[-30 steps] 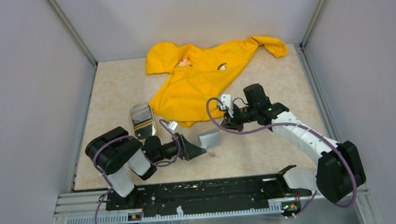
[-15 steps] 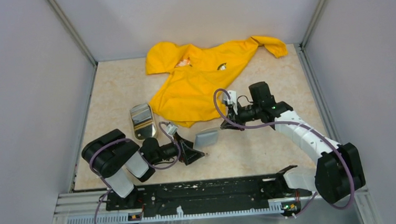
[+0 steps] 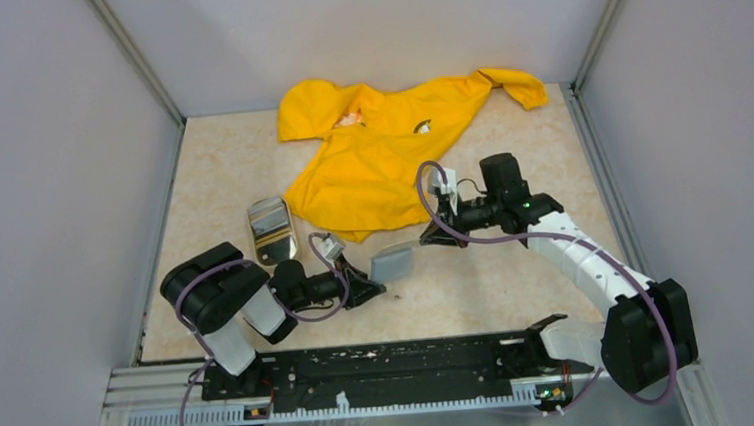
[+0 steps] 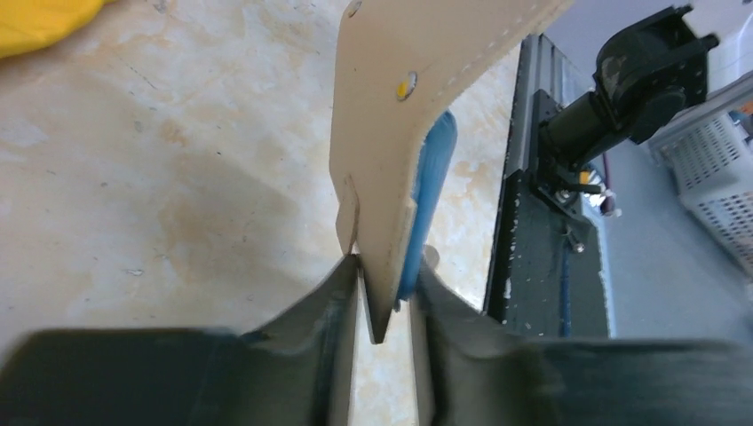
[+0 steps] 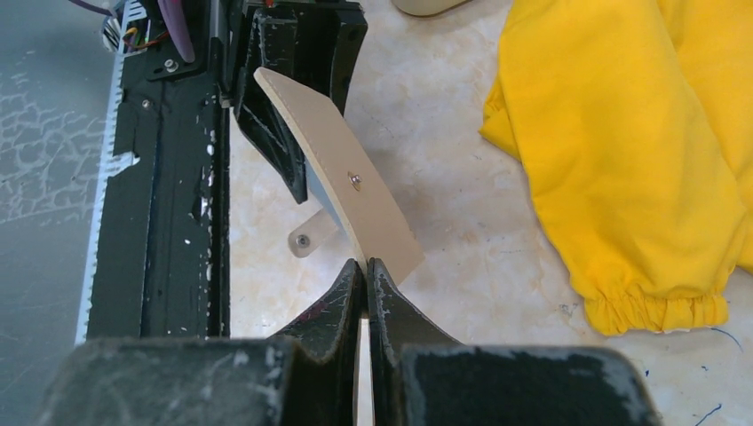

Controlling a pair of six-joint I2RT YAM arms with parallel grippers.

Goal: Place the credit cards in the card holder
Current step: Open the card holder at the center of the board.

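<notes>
The tan card holder [image 3: 393,262] hangs above the table between my two grippers. My left gripper [image 4: 388,266] is shut on its near corner, one finger on the tan face [image 4: 408,133] and the other on the bluish inside [image 4: 432,195]. My right gripper [image 5: 367,264] is shut on the opposite edge of the holder [image 5: 346,182], whose snap dot faces the back of the table. In the top view the left gripper [image 3: 372,285] and right gripper [image 3: 423,240] flank the holder. The credit cards [image 3: 272,227] lie as a striped stack in a beige tray, away from both grippers.
The beige tray [image 3: 254,244] sits left of centre. A yellow jacket [image 3: 389,152] covers the back middle of the table, its cuff [image 5: 657,311] close to the right gripper. The black base rail [image 3: 384,363] runs along the near edge. Grey walls enclose the table.
My left gripper's jaws have gone from wide open to closed on the card holder's corner. The right arm has shifted slightly right, still holding the holder.
</notes>
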